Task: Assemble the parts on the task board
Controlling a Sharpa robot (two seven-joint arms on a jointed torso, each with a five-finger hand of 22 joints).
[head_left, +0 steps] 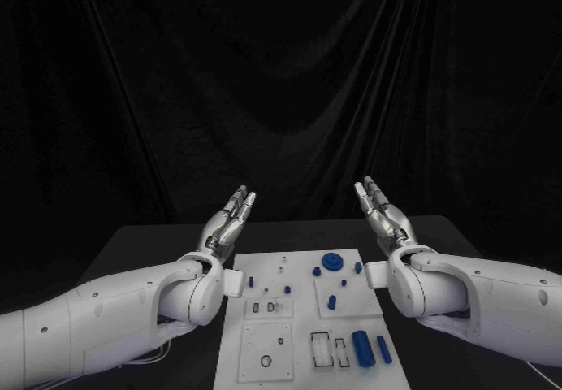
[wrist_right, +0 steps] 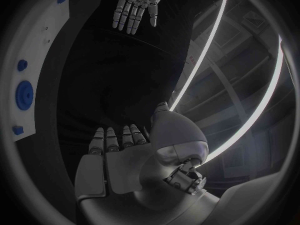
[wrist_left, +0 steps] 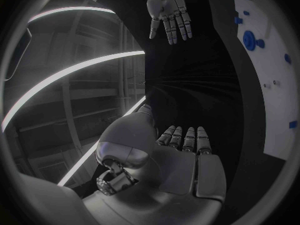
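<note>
Nearest me, two blue pegs (head_left: 370, 348) lie on the task board (head_left: 265, 337), likely light, rigid, slippery, best pinched mid-shaft, while the left hand (head_left: 228, 216) and right hand (head_left: 381, 211) hover beyond the board's far edge, flat-fingered, holding nothing.

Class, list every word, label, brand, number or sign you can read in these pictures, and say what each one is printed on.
None can be read.
The task board bears only outlines, holes and blue parts, no lettering.
The arms, the left robot hand and the right robot hand show no legible marking.
The table carries no text.
</note>
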